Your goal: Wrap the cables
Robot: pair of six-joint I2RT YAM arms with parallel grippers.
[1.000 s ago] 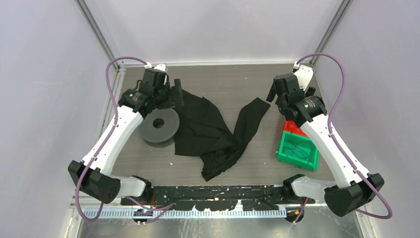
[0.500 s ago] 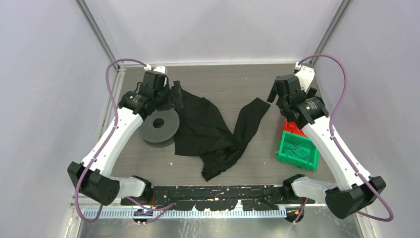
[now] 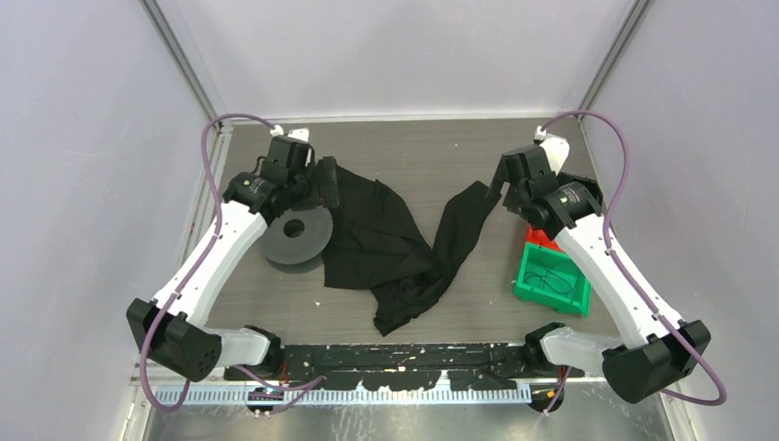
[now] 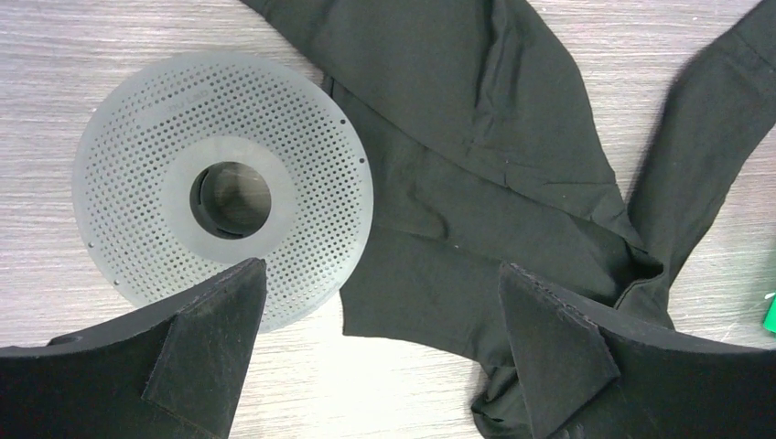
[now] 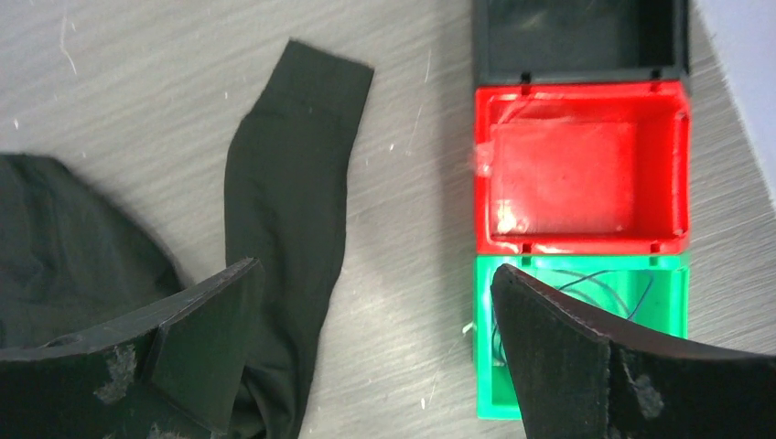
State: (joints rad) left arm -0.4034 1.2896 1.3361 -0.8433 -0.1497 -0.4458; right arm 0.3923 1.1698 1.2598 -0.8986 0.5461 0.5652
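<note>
**Cable in the green bin, both pincers apart**

The thin cable (image 3: 551, 277) lies in loose loops inside the green bin (image 3: 542, 300), with no single long axis. Only the right wrist view shows a black bin (image 5: 576, 66) beyond the red bin (image 5: 482, 174). The left gripper (image 4: 380, 274) and the right gripper (image 5: 375, 274) are spread wide and empty.

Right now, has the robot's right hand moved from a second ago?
Yes. The right gripper has come down a little.
</note>
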